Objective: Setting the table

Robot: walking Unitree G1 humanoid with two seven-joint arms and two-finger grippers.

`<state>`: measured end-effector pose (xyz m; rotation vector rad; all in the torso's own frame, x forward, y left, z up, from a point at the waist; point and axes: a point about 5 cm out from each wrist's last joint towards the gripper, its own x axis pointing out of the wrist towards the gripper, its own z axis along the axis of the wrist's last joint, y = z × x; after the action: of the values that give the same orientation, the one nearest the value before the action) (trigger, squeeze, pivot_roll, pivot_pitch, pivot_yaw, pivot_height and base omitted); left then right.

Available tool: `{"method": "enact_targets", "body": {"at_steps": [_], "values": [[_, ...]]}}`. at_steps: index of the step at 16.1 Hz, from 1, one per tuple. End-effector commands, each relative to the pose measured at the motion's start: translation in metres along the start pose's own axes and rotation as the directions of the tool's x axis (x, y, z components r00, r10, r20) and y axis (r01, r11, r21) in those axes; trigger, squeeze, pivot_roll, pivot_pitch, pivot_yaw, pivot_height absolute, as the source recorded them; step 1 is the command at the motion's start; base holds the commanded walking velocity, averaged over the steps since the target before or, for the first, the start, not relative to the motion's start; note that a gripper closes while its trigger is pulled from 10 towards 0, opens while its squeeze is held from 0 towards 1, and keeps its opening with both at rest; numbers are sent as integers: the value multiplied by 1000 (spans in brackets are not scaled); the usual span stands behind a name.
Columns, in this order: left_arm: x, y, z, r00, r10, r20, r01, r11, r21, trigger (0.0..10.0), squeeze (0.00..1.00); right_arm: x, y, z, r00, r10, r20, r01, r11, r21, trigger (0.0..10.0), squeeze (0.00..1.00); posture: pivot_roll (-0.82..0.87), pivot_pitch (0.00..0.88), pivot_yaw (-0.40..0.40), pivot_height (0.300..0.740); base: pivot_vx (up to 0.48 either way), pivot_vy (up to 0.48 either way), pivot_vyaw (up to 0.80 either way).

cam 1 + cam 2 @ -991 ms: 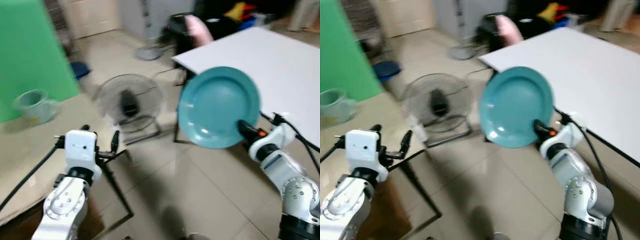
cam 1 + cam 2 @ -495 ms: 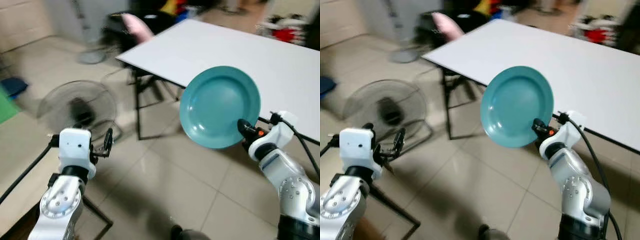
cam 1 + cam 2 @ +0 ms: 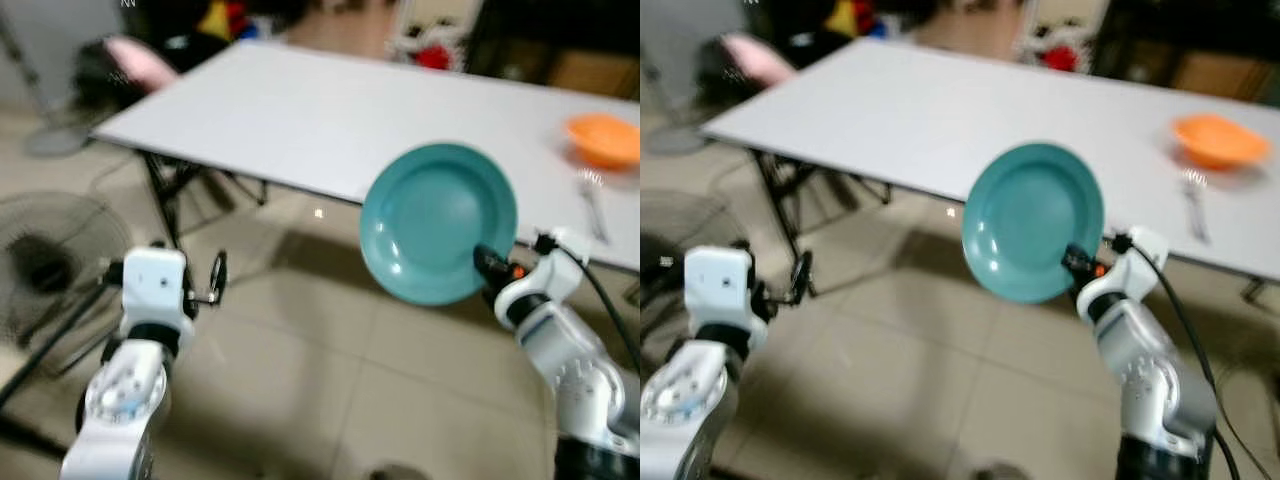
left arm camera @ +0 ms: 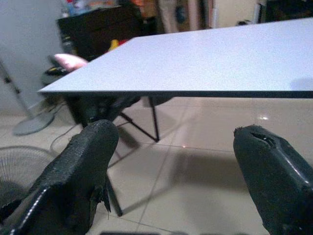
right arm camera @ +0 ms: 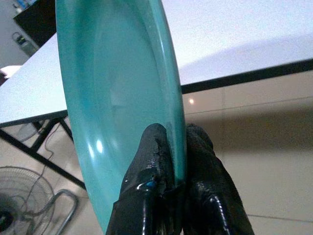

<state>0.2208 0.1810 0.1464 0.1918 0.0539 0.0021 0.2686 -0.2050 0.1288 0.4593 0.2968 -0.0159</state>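
Plate (image 3: 438, 222) first: we hold the teal dish upright on its edge, its hollow face turned toward us, in front of the near edge of the white table (image 3: 330, 110). Our right gripper (image 5: 176, 161) is clamped on the plate's lower rim, one black finger on each face, as the right wrist view shows clearly. The plate hangs over the tiled floor (image 3: 300, 380), not yet above the tabletop.

On the table's far right we see an orange bowl (image 3: 603, 138), and just beside it, nearer to us, a fork (image 3: 592, 205) lying flat on the white surface.

Our left gripper (image 4: 176, 161) is raised at our left side with its two fingers spread well apart and nothing between them; past them its wrist view looks along the table's edge and dark folding legs.

A floor fan (image 3: 40, 262) stands at our left, blurred, and something pink (image 3: 140, 62) sits beyond the table's far left corner
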Motion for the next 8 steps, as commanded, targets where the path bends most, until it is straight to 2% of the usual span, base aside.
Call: {"method": "enact_targets", "body": {"at_steps": [1,8], "values": [[0,-3,0,1000,-10,-1,10,1000,5,10000,0,0,3,9,999,14,43,-14,1000,-10,10000,0,-86,0,39,740,0,-345,-750],[2,-8,0,999,-38,2,38,999,6,10000,0,-6,-4,9,998,-23,52,23,1000,-2,10000,0,-98,1,51,740,0,-291,-749]]}}
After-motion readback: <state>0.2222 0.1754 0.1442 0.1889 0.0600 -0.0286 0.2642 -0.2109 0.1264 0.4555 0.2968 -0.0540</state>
